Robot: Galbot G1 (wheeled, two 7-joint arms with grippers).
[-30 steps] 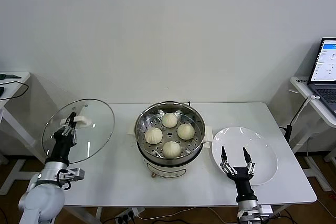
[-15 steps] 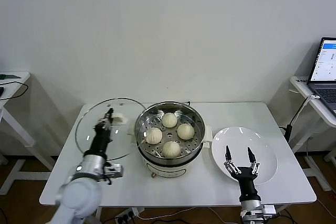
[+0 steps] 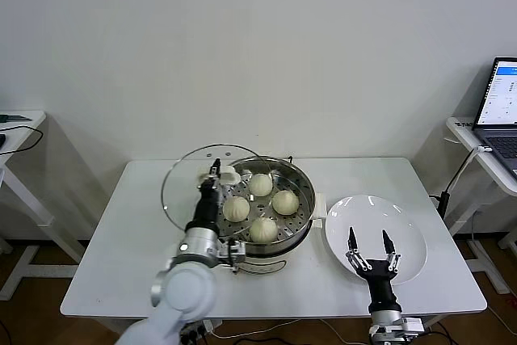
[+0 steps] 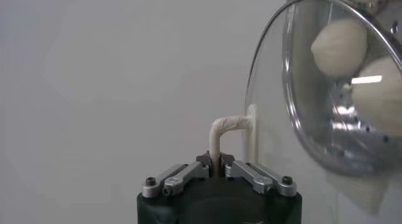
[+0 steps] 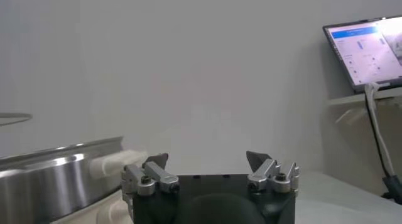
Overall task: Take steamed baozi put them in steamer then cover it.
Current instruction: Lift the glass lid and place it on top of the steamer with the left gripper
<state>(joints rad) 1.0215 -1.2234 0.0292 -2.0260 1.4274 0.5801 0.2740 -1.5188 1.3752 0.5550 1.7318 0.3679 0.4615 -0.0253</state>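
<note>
Hovering nearest the robot, low over the front part of the white plate, the right pincer points upward with its two fingers spread wide and nothing between them; the right wrist view shows the same gap between its fingertips, with the steel wall of the steamer off to one side and a laptop on a side table farther away. On the robot's left, the left arm rises from the front edge of the tabletop, and the left pincer is clenched on the white handle of the cover. The left wrist view shows the fingers pressed tight on the thin loop of that handle. The cover, a clear glass lid with a metal rim, is held tilted, its near edge beside the arm and its far part overlapping the steamer's left rim. The steamer stands at the middle of the tabletop, just left of the plate. Inside it, on the perforated tray, four steamed baozi lie in a diamond, each apart from the others. Beyond the tabletop is a plain white wall, and at the far right the laptop sits open on its own stand.
</note>
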